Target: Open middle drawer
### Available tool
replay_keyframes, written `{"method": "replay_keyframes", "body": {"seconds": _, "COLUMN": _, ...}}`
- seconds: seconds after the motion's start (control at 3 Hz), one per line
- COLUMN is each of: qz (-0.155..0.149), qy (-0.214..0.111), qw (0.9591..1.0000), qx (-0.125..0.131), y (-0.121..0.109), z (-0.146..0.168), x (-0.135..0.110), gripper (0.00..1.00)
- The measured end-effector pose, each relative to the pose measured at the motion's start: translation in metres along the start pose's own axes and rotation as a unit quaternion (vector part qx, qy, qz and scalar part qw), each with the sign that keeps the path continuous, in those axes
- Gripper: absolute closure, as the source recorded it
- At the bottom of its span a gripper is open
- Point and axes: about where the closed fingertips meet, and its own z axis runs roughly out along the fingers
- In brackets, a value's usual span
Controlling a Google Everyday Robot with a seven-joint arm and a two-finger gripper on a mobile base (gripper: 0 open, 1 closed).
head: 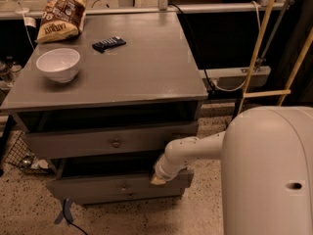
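The middle drawer (93, 187) is a wide, low grey front with a small dull knob (124, 186), second of the three. It stands out in front of the cabinet, with a dark gap above it. My gripper (157, 179) is at the end of the white arm (195, 151). It sits at the drawer's upper edge, right of the knob. The taller top drawer (73, 143) with its clearer knob (116, 143) is also out a little. None of the lowest drawer (146, 196) shows under the middle one.
On the cabinet top (146, 67) are a white bowl (57, 64), a dark wrapped bar (108, 43) and a chip bag (61, 17). My white body (269, 175) fills the right foreground. A wire basket (19, 155) stands left of the cabinet and a cable (66, 214) lies on the speckled floor.
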Motion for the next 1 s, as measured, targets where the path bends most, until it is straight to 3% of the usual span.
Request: {"method": "replay_keyframes", "body": {"seconds": 1.0, "qz": 0.003, "qy": 0.001, "qw": 1.0000, "qx": 0.001, "y": 0.0088, "z": -0.0009, "x": 0.0028, "gripper": 1.00}}
